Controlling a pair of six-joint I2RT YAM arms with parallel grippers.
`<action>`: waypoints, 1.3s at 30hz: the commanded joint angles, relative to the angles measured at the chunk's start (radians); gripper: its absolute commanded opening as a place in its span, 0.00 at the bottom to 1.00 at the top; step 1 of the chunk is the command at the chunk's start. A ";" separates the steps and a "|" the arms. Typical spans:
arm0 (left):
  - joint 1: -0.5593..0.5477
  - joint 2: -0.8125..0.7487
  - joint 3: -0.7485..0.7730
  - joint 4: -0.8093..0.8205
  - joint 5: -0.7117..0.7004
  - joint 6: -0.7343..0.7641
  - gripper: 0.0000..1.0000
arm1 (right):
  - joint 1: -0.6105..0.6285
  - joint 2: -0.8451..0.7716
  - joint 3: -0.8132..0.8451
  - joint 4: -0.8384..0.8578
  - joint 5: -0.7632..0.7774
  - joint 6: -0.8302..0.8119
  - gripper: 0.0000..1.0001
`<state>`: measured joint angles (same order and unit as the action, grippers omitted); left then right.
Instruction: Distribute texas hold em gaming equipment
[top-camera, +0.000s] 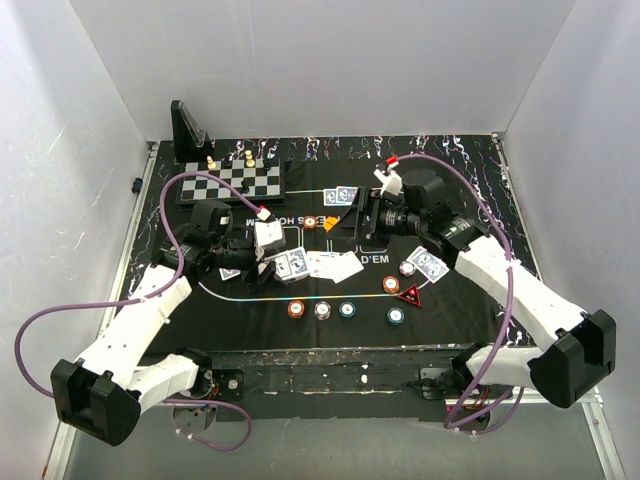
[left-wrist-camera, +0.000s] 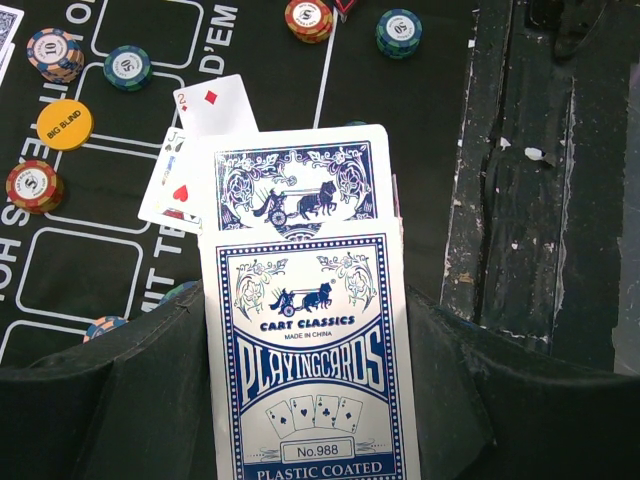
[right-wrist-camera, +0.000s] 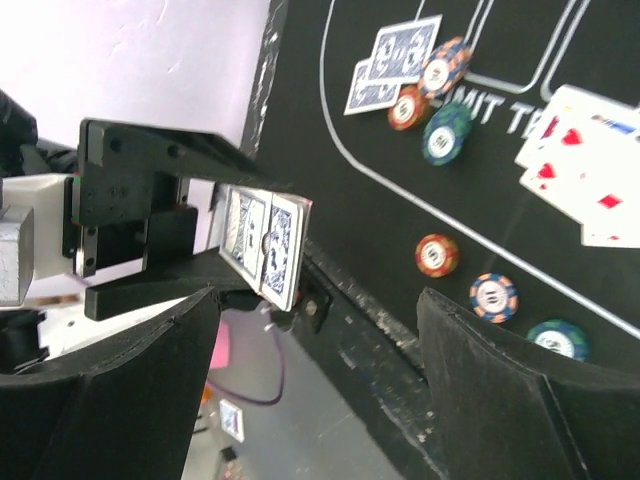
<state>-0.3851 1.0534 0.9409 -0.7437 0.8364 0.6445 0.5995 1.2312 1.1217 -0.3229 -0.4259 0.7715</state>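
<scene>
Distribution partly done: chips (top-camera: 322, 309) and face-up cards (top-camera: 333, 264) lie mid-frame on the bench (top-camera: 330, 362). The left tool (left-wrist-camera: 310, 400) clamps the card pack (left-wrist-camera: 305, 330), the right tool (right-wrist-camera: 320, 300) gapes empty, and more dealing is likely left.

We note: card box (left-wrist-camera: 310, 360), lower centre, glossy coated paperboard; chips (left-wrist-camera: 398, 30), smooth shiny plastic; mat (left-wrist-camera: 90, 275), matt black cloth; table edge (left-wrist-camera: 520, 220) at right, rough, scuffed black paint.

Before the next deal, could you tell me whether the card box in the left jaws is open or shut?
Open: a blue-backed card sticks out of the card box at its top.
</scene>
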 joint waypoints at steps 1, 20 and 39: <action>0.005 0.003 0.007 0.038 0.017 0.007 0.25 | 0.029 0.037 -0.037 0.139 -0.174 0.104 0.87; 0.005 -0.003 0.025 0.032 0.015 -0.002 0.25 | 0.172 0.255 -0.014 0.314 -0.160 0.204 0.91; 0.005 -0.010 0.027 0.044 0.029 -0.020 0.25 | 0.175 0.269 -0.114 0.421 -0.177 0.279 0.72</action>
<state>-0.3851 1.0634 0.9413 -0.7250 0.8375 0.6281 0.7681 1.5249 1.0328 0.0357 -0.5838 1.0336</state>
